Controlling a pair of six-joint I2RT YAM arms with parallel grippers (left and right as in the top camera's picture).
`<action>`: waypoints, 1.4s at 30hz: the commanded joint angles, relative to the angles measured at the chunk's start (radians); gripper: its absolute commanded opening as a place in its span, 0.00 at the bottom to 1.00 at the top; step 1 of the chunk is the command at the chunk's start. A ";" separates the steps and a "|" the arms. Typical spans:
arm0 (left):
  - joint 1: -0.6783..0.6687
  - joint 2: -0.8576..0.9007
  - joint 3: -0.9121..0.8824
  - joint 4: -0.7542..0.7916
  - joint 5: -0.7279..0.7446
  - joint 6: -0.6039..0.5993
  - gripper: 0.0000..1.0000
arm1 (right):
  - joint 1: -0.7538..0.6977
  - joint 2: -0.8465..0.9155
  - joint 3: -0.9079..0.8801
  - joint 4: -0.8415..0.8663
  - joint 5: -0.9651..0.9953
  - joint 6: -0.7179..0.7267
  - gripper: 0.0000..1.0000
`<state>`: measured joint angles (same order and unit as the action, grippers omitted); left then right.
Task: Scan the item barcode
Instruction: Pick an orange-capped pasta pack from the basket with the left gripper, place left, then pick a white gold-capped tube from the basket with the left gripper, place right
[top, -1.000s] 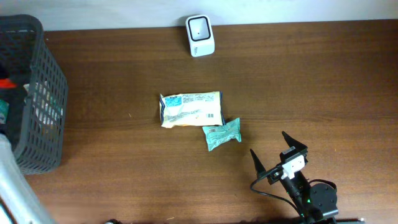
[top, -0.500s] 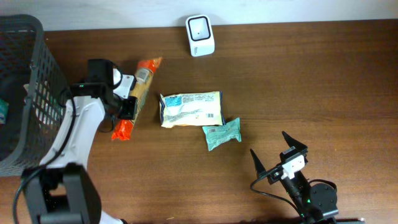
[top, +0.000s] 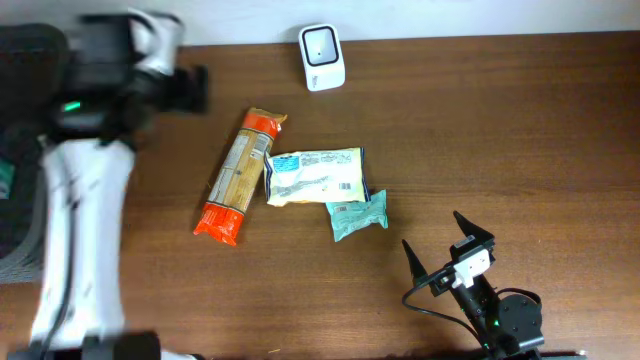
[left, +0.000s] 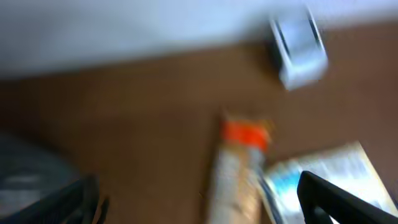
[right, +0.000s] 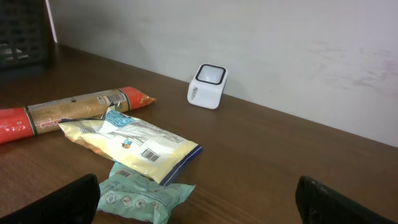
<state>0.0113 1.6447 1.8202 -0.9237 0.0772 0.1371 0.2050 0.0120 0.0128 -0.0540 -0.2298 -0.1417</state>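
Observation:
A long orange-ended pasta packet (top: 240, 177) lies on the table, its upper end touching a yellow-white snack bag (top: 315, 177) with a barcode facing up. A teal pouch (top: 357, 216) lies just right of and below that bag. The white scanner (top: 322, 43) stands at the far edge. My left gripper (top: 193, 90), blurred by motion, hangs open and empty at the back left, apart from the pasta packet (left: 239, 168). My right gripper (top: 432, 232) stands open near the front edge, with the teal pouch (right: 143, 196) just ahead of its left finger.
A dark mesh basket (top: 20, 45) stands at the left edge, largely hidden by my left arm. The wall runs just behind the scanner (right: 208, 86). The table's right half is bare wood.
My left gripper opened and let go of the pasta packet, which now lies against the snack bag. The left arm then swung back toward the far left. The right arm has not moved.

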 joint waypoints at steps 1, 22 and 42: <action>0.193 -0.101 0.090 0.002 -0.208 -0.093 0.99 | -0.003 -0.006 -0.007 -0.002 -0.002 0.003 0.99; 0.709 0.603 -0.040 0.031 0.264 0.105 0.84 | -0.003 -0.006 -0.007 -0.002 -0.002 0.003 0.99; 0.387 0.214 0.480 -0.343 0.566 -0.087 0.01 | -0.003 -0.006 -0.007 -0.002 -0.003 0.003 0.99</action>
<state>0.5629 1.8767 2.2871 -1.2083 0.5751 0.0582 0.2050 0.0120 0.0128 -0.0532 -0.2302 -0.1413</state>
